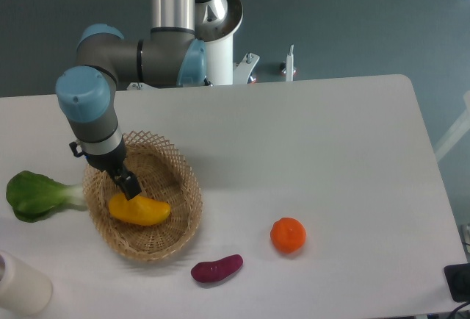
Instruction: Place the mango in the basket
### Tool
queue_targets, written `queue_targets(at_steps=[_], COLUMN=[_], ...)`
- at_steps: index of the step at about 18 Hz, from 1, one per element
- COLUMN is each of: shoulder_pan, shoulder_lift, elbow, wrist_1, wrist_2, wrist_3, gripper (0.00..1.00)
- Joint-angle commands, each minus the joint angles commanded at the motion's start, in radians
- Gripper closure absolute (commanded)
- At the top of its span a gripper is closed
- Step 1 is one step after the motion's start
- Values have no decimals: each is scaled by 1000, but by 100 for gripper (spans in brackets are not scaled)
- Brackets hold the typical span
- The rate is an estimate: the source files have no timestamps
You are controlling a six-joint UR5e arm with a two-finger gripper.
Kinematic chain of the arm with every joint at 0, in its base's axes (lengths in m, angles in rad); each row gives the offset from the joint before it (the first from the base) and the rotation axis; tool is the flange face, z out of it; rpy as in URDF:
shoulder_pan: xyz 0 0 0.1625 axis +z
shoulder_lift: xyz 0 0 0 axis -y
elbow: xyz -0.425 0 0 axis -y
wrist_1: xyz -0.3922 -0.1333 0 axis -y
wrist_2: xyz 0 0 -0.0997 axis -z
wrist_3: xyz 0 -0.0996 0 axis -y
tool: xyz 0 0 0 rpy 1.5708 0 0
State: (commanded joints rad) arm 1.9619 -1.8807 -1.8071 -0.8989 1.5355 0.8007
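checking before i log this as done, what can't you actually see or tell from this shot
- Claw: whether it is open or shut on the mango; seen from above, the fingers merge into one dark shape.
- Basket: its upper left rim, hidden behind the arm.
- White cylinder, bottom left: cut off by the frame edge.
- Black object, bottom right: cut off too, unidentifiable.

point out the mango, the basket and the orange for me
mango [141, 211], fixed camera view, middle of its yellow body
basket [192, 200], fixed camera view, right side of the woven rim
orange [288, 234], fixed camera view, centre of the fruit
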Motion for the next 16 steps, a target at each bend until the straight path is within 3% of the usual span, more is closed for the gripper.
queue_targets(at_steps=[3, 9, 11, 16], shoulder_pan=[15, 130, 204, 299], shoulder_lift=[0, 17, 24, 15], elbow=[5, 17, 37, 115], wrist_1=[-2, 2, -5, -15], wrist_2=[0, 9, -1, -2], wrist_3=[-3, 2, 3, 17], gripper=[0, 0, 0, 0])
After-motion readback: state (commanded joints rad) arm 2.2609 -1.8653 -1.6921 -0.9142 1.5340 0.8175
